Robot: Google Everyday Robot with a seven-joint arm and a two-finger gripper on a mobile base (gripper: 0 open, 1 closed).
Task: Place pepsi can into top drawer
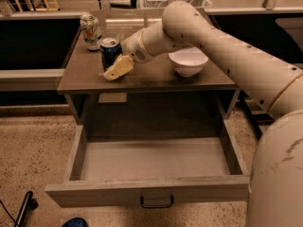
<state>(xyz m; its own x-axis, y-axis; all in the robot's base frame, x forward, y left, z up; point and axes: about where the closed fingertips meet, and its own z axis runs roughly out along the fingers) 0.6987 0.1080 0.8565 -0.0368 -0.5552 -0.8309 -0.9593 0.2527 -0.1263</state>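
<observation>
The pepsi can (110, 50), dark blue with a silver top, stands upright at the front left of the cabinet top (156, 78). My gripper (113, 71) reaches in from the right and sits low against the can's front right side, covering part of its lower half. The top drawer (147, 190) is pulled wide open below the cabinet top. Its pale grey inside holds nothing, and the dark handle (156, 203) shows on its front panel.
A pale green-white can (90, 31) stands just behind and left of the pepsi can. A white bowl (188, 60) sits on the right of the cabinet top, under my arm. A dark wheeled base (23, 207) shows on the floor at the lower left.
</observation>
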